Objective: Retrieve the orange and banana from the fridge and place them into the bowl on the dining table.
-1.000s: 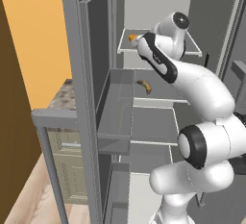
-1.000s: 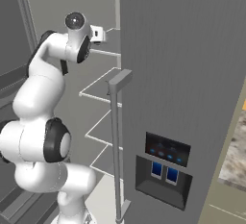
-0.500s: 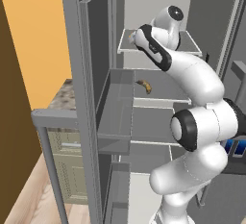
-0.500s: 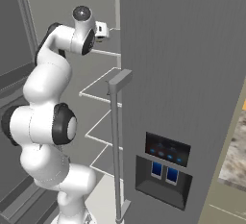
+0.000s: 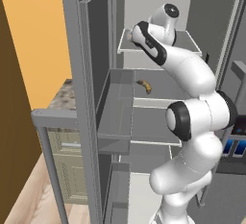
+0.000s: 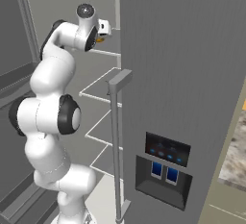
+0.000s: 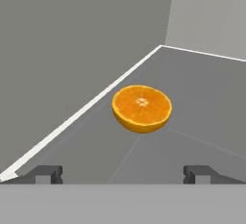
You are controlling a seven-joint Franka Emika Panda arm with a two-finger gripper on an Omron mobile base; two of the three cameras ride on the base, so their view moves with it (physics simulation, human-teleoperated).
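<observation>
I am swinging my arm up and deeper into the fridge (image 5: 96, 98) than a second ago, toward its top shelf (image 7: 202, 103); my gripper (image 7: 123, 174) is spread wide, holding nothing. The orange (image 7: 141, 108) is lying straight ahead between the fingertips, untouched. The banana (image 5: 145, 85) is waiting one shelf below. My arm is hiding the gripper in the left base view; the bowl is nowhere visible.

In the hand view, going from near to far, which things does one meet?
The pincer, jaws wide open → the orange resting on the grey shelf → the back corner of the fridge.
</observation>
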